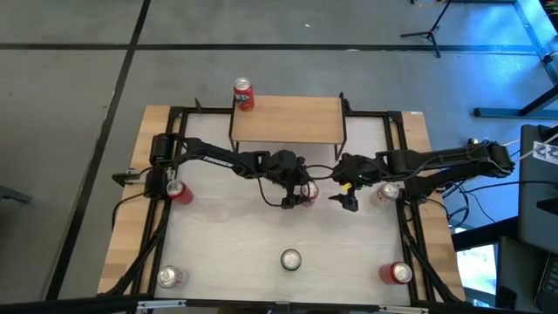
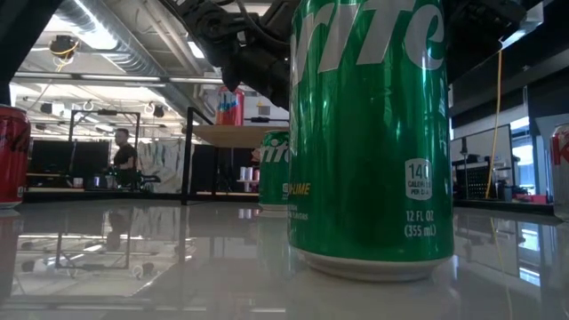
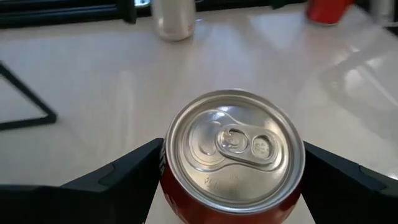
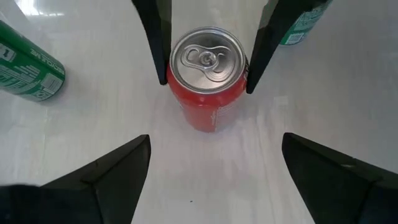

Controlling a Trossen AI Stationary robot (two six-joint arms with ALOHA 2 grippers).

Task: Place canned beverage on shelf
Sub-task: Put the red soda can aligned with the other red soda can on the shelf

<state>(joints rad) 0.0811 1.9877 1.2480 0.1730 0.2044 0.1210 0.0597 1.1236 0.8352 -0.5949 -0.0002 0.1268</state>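
In the high view, the left gripper (image 1: 304,191) is sitting at the centre of the frame, its two fingers standing on either side of an upright red can (image 1: 308,192) on the white tabletop (image 1: 227,244). In the right wrist view those fingers (image 4: 159,43) are flanking the can (image 4: 208,74) closely, spread wide around it; whether they are pressing on it cannot be told. The right gripper (image 1: 349,202) is hanging just to the right of the can, its fingers spread wide and holding nothing. The shelf (image 1: 287,119) is standing in the upper middle of the high view, with another red can (image 1: 243,94) upright at its upper left corner. A green can (image 2: 369,133) is filling the foreground of the low view.
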